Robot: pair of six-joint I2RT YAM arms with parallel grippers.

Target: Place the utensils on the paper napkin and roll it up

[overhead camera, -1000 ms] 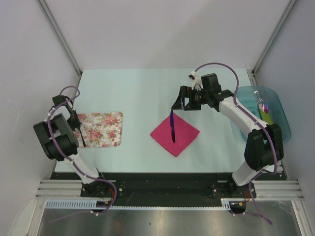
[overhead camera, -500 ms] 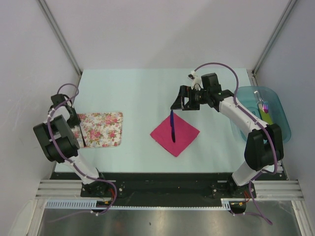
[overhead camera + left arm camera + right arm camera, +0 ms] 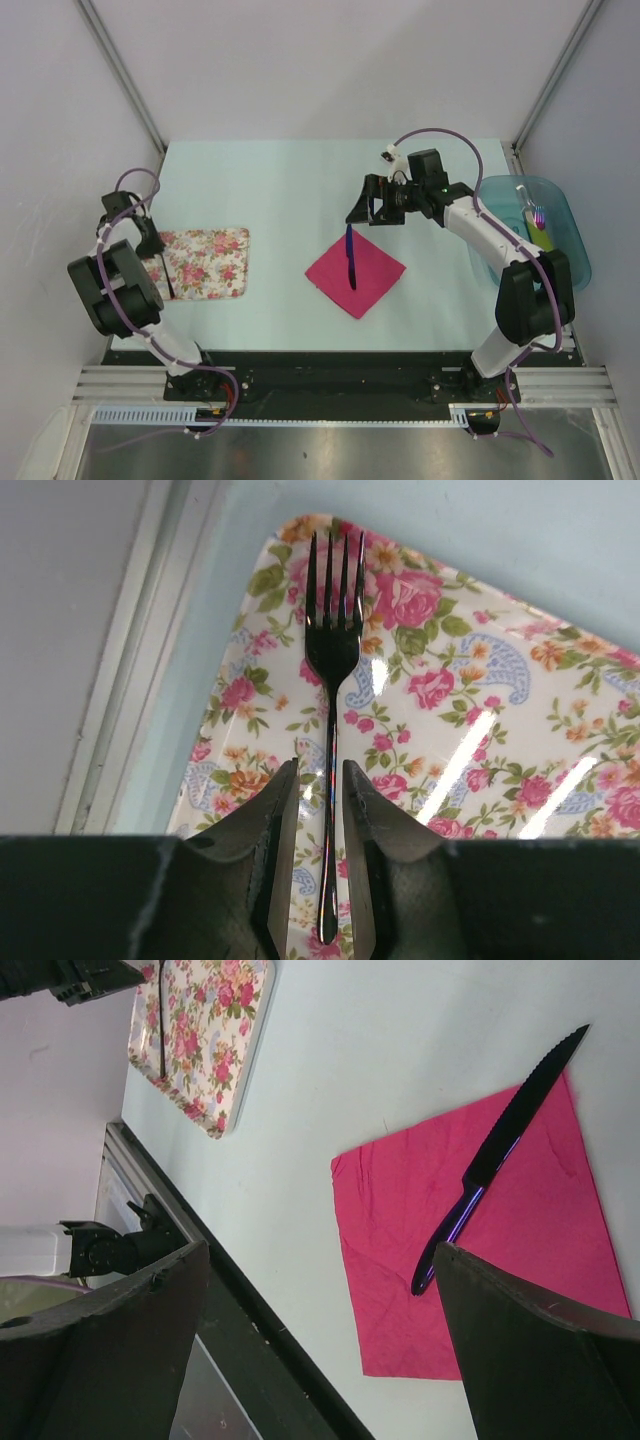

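Pale mint tabletop (image 3: 300, 180) is carrying everything, with white walls closing it in on three sides. Plain magenta-pink square paper napkin (image 3: 362, 272) is lying near the middle, turned corner-on like a diamond. Slim dark blue serrated knife (image 3: 350, 255) is lying on the napkin, its blade tip poking past the far corner onto the table and its handle end resting inside the paper. Right gripper (image 3: 370, 212) is hovering just beyond that far corner, above the table; its fingers (image 3: 520, 1350) are spread wide and gripping nothing. Glossy rectangular tray with pink floral print (image 3: 215, 262) is sitting at the left edge of the table, well apart from the napkin. Slim black fork with four tines (image 3: 331, 660) is lying flat along the tray's left side, not yet on the napkin. Left gripper (image 3: 320, 770) is hanging over the fork handle; its fingers (image 3: 275, 830) are straddling it, narrowly parted, a thin gap showing on each side, not pinching. Translucent blue plastic bin (image 3: 572, 240) is sitting at the right edge, holding a white-handled brush with multicoloured bristles (image 3: 533, 208) and a flat yellow-green strip (image 3: 541, 238)
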